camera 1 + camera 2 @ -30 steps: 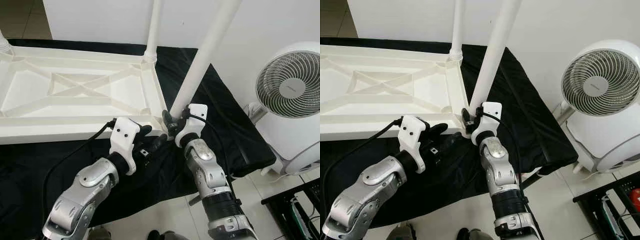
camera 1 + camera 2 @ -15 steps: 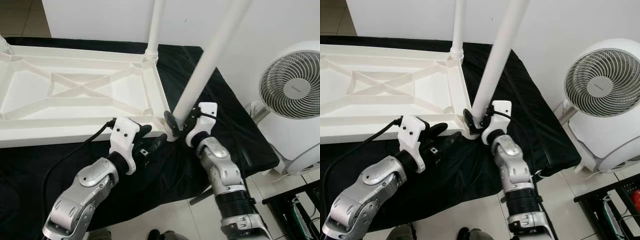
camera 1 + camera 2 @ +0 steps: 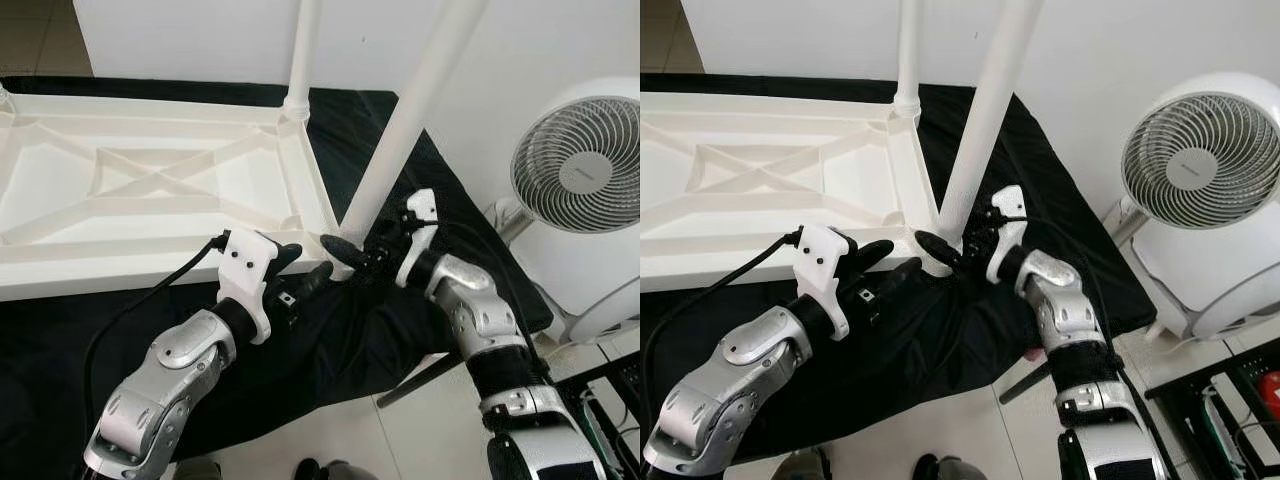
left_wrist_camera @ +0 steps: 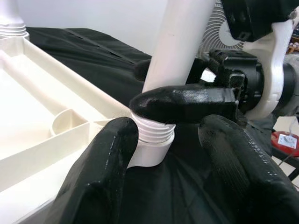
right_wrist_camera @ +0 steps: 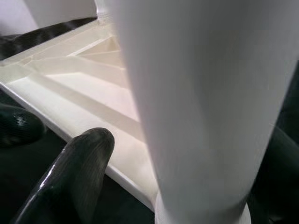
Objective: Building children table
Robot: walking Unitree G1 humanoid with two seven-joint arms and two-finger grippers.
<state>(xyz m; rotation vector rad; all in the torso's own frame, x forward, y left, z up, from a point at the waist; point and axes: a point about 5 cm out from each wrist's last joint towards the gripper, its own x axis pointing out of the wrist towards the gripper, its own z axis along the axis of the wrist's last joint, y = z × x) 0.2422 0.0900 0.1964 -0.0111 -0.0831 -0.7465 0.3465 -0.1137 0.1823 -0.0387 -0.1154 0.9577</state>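
Observation:
A white plastic table top [image 3: 120, 262] lies upside down on a black cloth [image 3: 350, 340]. One white leg [image 3: 303, 50] stands in its far right corner. A second leg [image 3: 410, 110] leans in the near right corner, its threaded end [image 4: 156, 135] resting in the corner socket [image 4: 149, 156]. My right gripper [image 3: 355, 250] reaches in from the right and is open around this leg just above the thread, one finger [image 4: 187, 102] lying across its front. My left gripper [image 4: 168, 135] is open just before the same corner, a finger on each side of the socket without touching it.
A white round fan [image 3: 580, 170] stands on the floor at the right, close to my right arm. A white wall rises behind the table. The cloth's edge hangs over pale floor tiles [image 3: 400, 430]. A black rack [image 3: 615, 400] shows at the bottom right.
My right arm has swung out to the right and its wrist has turned around the leg's base, fingers now pointing left. The left gripper has stayed put.

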